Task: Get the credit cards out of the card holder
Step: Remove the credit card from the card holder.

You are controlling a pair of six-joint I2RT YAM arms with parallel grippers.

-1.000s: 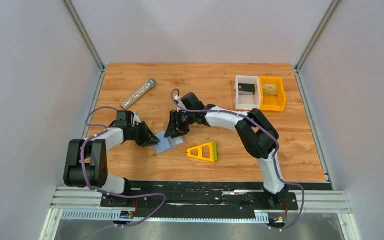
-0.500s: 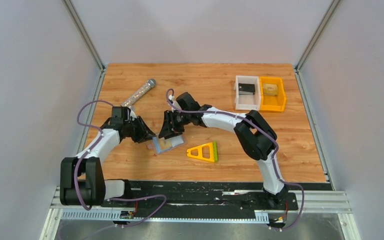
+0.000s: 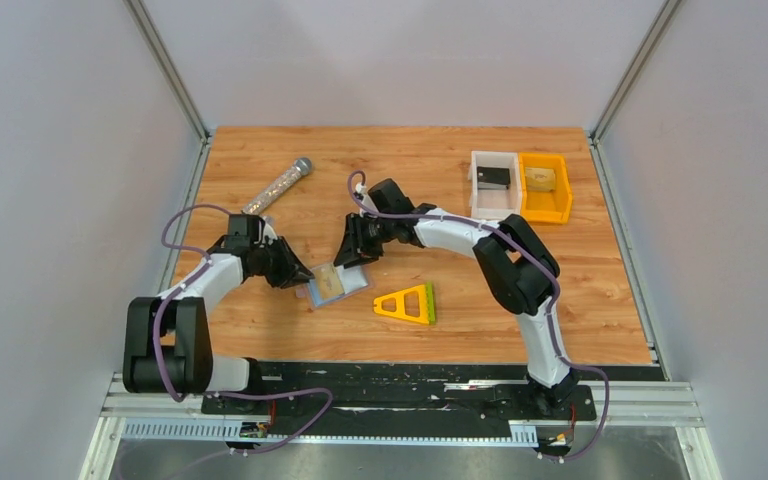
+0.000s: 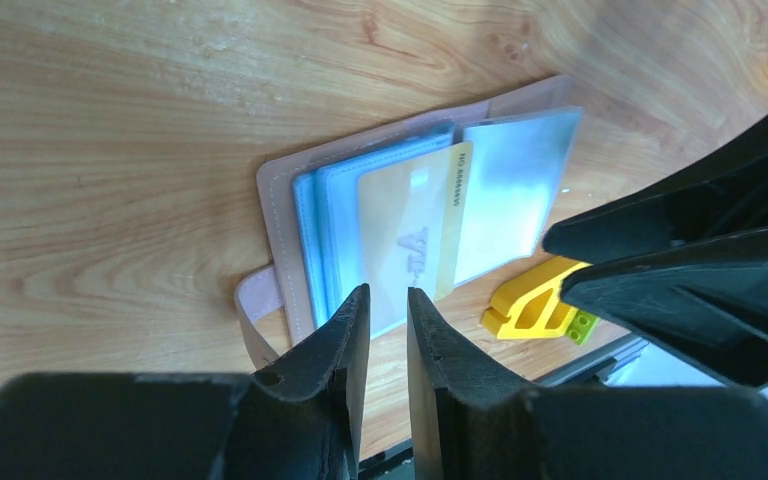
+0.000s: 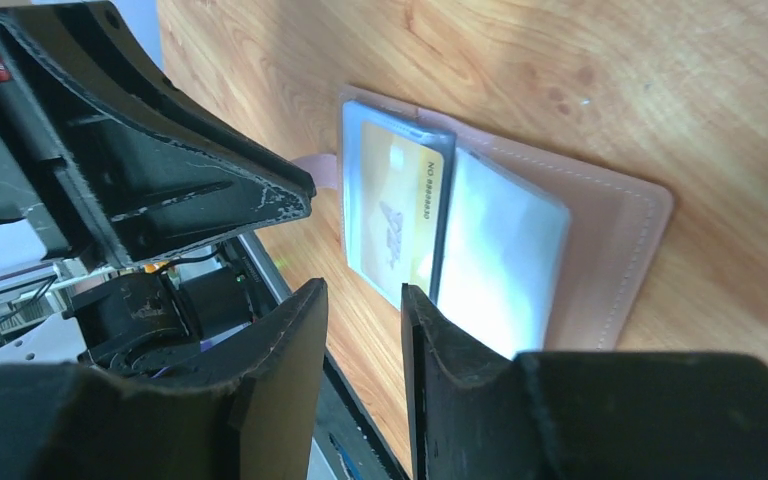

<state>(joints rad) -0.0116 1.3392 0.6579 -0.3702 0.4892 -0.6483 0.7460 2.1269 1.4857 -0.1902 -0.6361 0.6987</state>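
The card holder (image 3: 352, 285) lies open on the wood between my two grippers, pinkish cover down, clear blue sleeves (image 4: 515, 185) facing up. A tan-gold credit card (image 3: 329, 284) shows on its left page (image 4: 410, 235) (image 5: 398, 210); whether it sits inside a sleeve I cannot tell. My left gripper (image 3: 295, 274) hovers just off the holder's left edge, jaws a narrow gap apart with nothing between them (image 4: 388, 297). My right gripper (image 3: 352, 256) hangs over the holder's far edge, also slightly open and empty (image 5: 364, 292).
A yellow-and-green triangular frame (image 3: 407, 303) lies just right of the holder. A glittery tube (image 3: 276, 187) rests at the back left. A white bin (image 3: 494, 186) and an orange bin (image 3: 545, 187) stand at the back right.
A blue sleeve page has turned over, exposing the gold card. My left gripper has lifted slightly off the holder. My right gripper has barely moved.
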